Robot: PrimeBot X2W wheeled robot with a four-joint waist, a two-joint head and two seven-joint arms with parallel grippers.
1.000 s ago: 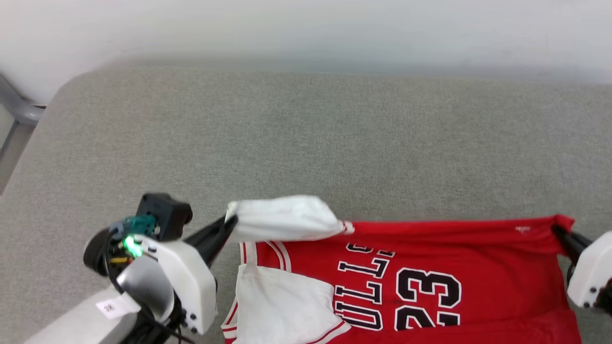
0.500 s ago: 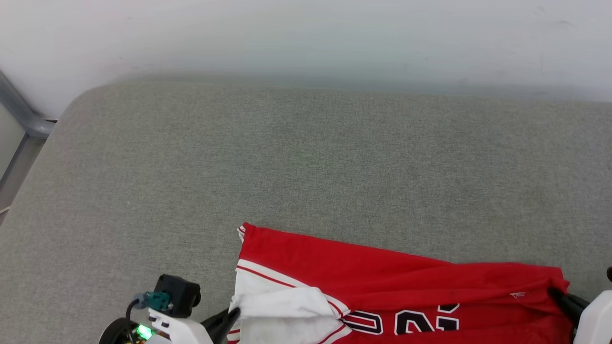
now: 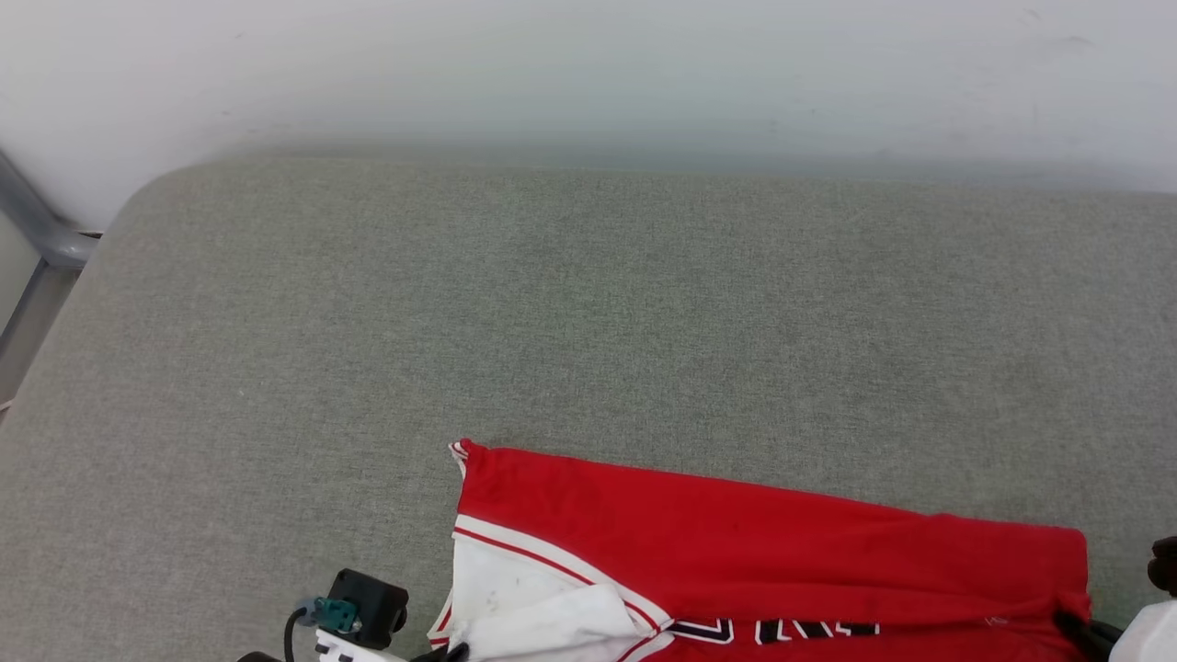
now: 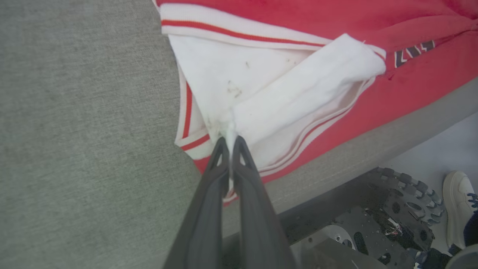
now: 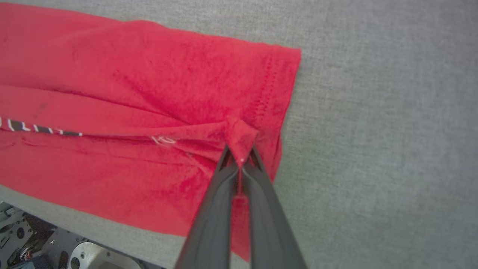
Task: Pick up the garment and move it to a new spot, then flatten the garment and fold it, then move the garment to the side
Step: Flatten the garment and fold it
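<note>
The garment (image 3: 736, 542), a red jersey with white sleeves and striped trim, lies folded along the near edge of the grey padded table (image 3: 552, 303). A strip of black lettering shows at its near side. My left gripper (image 4: 229, 140) is shut on the white sleeve's edge (image 4: 298, 93) at the garment's left end; in the head view it sits at the bottom edge (image 3: 451, 653). My right gripper (image 5: 241, 157) is shut on a pinched red hem corner at the garment's right end, at the lower right of the head view (image 3: 1074, 627).
A pale wall runs behind the table. A grey metal frame (image 3: 37, 230) stands past the table's left corner. Below the near edge, the left wrist view shows the robot's wheeled base (image 4: 392, 209) and a person's white shoe (image 4: 457, 201). Bare grey surface spreads beyond the garment.
Both grippers have carried their held edge toward the near side, laying red cloth over the number and most of the lettering. The head view has also shifted, so the camera moved.
</note>
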